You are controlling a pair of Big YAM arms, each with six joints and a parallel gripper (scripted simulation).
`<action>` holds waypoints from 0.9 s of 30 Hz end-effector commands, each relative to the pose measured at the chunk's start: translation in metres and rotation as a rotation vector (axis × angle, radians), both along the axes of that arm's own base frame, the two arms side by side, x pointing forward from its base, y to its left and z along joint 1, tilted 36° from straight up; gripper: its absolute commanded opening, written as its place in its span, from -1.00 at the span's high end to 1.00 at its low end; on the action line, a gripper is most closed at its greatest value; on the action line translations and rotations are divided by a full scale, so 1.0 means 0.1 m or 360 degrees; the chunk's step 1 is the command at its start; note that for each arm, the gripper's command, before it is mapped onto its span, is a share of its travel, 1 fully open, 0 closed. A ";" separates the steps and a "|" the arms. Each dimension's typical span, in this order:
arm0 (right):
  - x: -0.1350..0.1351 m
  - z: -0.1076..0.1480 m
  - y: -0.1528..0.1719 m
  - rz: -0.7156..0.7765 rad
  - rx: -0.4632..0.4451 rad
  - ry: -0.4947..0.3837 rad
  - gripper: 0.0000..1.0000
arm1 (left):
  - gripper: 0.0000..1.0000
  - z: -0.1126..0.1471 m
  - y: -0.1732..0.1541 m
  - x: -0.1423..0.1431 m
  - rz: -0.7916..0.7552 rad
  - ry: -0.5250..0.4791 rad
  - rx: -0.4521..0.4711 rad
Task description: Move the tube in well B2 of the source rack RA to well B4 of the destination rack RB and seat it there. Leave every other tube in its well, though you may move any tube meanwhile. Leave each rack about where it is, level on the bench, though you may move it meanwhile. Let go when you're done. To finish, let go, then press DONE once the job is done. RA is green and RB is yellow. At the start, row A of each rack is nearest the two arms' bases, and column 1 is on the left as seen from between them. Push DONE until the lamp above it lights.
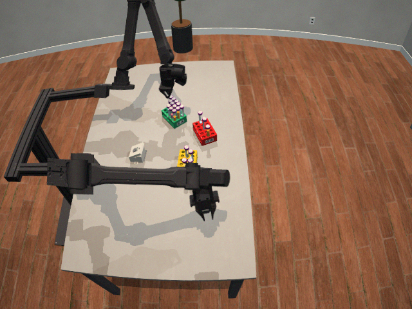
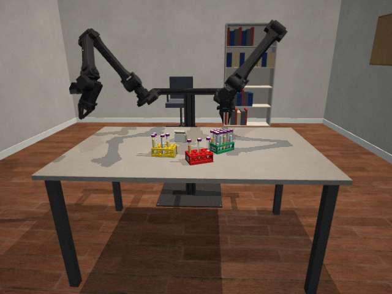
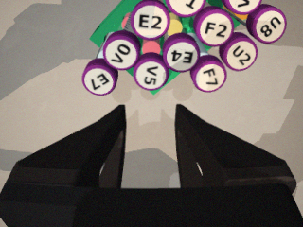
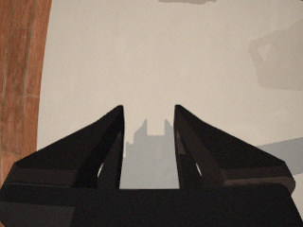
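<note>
The green rack RA (image 1: 168, 121) (image 2: 223, 151) (image 3: 105, 25) is crowded with purple-capped tubes; individual wells are hard to tell. The yellow rack RB (image 1: 179, 159) (image 2: 167, 155) holds several purple-capped tubes, and my right arm hides part of it in the top view. My left gripper (image 1: 167, 96) (image 2: 225, 122) (image 3: 151, 113) is partly open and empty, above the table beside the green rack. The caps lie just beyond its fingertips in the left wrist view. My right gripper (image 1: 208, 218) (image 2: 82, 117) (image 4: 149, 114) is partly open and empty, high above the table, away from the racks.
A red rack (image 1: 199, 138) (image 2: 199, 162) with three tubes stands beside the green and yellow racks. A small pale box (image 1: 136, 154) (image 2: 180, 136) stands nearer the arm bases; whether a lamp is lit cannot be told. My right arm stretches past the yellow rack.
</note>
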State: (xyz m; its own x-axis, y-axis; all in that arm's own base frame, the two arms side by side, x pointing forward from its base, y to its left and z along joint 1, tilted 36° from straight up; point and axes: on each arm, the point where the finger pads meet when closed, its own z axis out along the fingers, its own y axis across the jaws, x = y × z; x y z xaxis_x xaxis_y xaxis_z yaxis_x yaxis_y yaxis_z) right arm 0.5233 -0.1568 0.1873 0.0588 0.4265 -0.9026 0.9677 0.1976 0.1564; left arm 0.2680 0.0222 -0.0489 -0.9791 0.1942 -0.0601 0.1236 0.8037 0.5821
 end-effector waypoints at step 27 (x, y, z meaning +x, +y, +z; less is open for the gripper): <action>0.07 0.12 0.02 0.0005 -0.0001 -0.0045 0.40 | 0.40 -0.27 0.20 0.02 -0.0009 0.0026 0.0009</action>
